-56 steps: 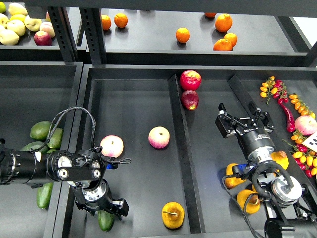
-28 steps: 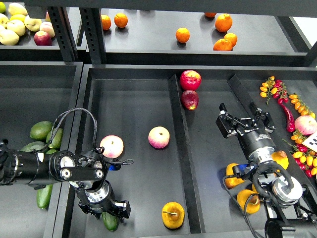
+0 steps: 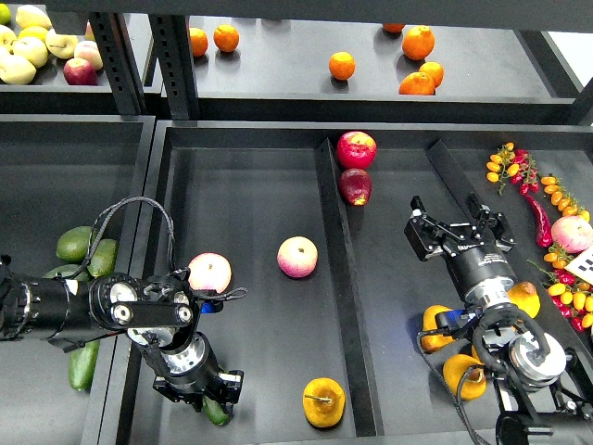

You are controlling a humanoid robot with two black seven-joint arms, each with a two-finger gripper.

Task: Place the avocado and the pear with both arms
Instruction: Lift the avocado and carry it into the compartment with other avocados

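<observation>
The avocado (image 3: 218, 413) is dark green and mostly hidden under my left gripper (image 3: 206, 397), near the front left of the middle tray (image 3: 250, 185). The gripper points down at it and is seen end-on; it appears closed on the fruit. The pear (image 3: 324, 401), yellow-orange with a thin brown stem, lies on the tray floor to the right of the avocado, apart from both grippers. My right gripper (image 3: 451, 218) is open and empty over the right tray, well behind the pear.
Two pink-yellow apples (image 3: 210, 273) (image 3: 297, 257) lie in the middle tray and two red apples (image 3: 356, 148) at the back of the right tray. A raised divider (image 3: 338, 278) splits the trays. More avocados (image 3: 79, 244) lie left, yellow pears (image 3: 463, 375) by my right arm, small tomatoes (image 3: 565, 292) right, oranges (image 3: 342, 65) on the shelf.
My left gripper has moved right and slightly toward the back, and the avocado has moved right with it. The right arm and the pear have not moved.
</observation>
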